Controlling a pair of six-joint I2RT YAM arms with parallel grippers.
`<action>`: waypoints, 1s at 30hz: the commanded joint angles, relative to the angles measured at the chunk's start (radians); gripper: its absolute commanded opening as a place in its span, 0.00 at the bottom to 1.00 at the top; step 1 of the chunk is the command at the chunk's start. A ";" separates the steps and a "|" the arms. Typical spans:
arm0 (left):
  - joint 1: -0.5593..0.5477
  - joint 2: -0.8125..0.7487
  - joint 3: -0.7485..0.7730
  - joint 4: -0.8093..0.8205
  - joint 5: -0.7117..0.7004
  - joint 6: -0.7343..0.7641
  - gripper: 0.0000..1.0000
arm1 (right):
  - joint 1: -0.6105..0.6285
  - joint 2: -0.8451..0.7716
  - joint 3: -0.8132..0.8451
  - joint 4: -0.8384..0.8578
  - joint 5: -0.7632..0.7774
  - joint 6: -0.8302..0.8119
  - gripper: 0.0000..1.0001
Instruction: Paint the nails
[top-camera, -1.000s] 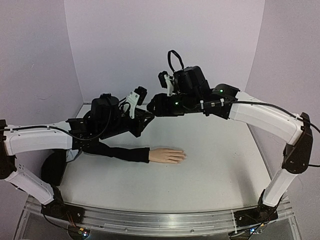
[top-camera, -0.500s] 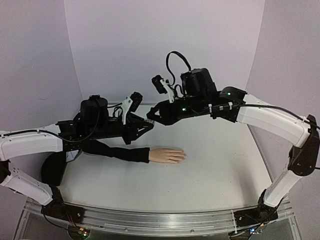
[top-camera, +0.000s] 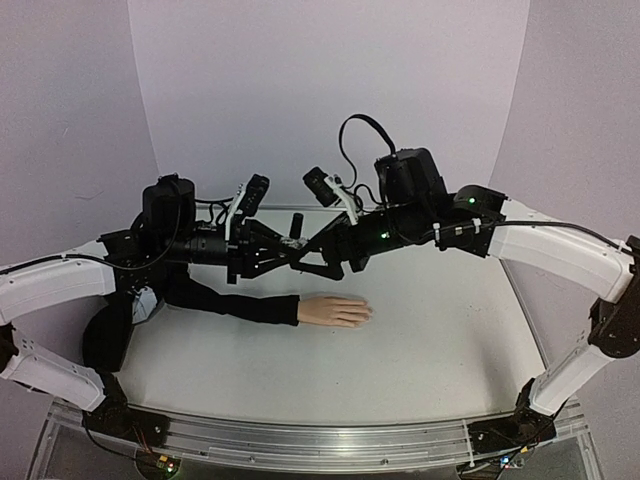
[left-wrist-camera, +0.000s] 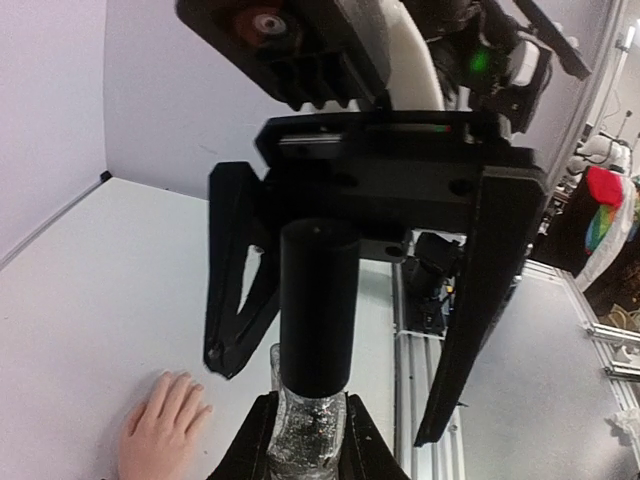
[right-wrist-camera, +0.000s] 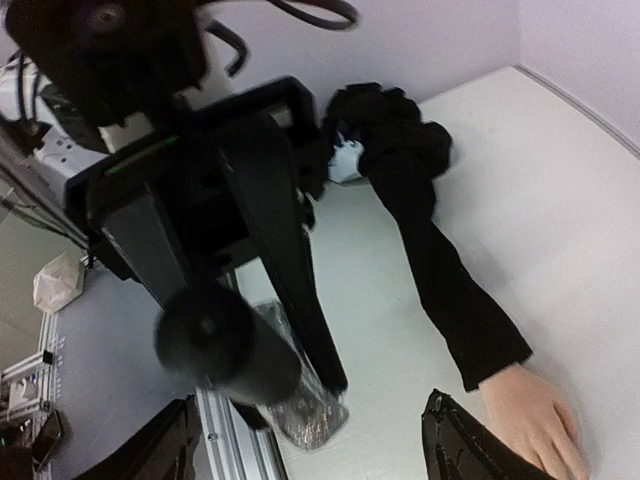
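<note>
My left gripper (left-wrist-camera: 310, 442) is shut on the glittery body of a small polish bottle (left-wrist-camera: 314, 425), held up above the table with its tall black cap (left-wrist-camera: 318, 300) pointing up. Around that cap my right gripper (top-camera: 318, 254) stands open, its fingers (left-wrist-camera: 482, 300) well apart on either side and not touching it. From the right wrist the cap (right-wrist-camera: 225, 345) shows diagonally between the wide jaws. Below, the pale mannequin hand (top-camera: 335, 310) lies flat, palm down, out of a black sleeve (top-camera: 240, 303). Its nails (top-camera: 366, 313) are too small to make out.
The sleeve ends in a bunched black cloth (top-camera: 110, 335) at the table's left side. An aluminium rail (top-camera: 300, 440) runs along the near edge. Purple walls close in the back and both sides of the white table (top-camera: 430, 340).
Both arms are still together over the table, above the sleeve. The left one has drawn back leftward with the bottle and the right gripper has dropped to it, its jaws now wide around the cap.
</note>
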 joint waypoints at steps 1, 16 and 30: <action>0.003 0.039 0.070 -0.030 -0.187 0.061 0.00 | -0.001 -0.103 -0.015 -0.020 0.216 0.117 0.83; -0.023 0.043 0.061 -0.050 -0.309 0.125 0.00 | -0.021 0.113 0.298 -0.269 0.190 0.190 0.54; -0.041 0.072 0.075 -0.068 -0.318 0.129 0.00 | -0.020 0.201 0.415 -0.325 0.147 0.172 0.32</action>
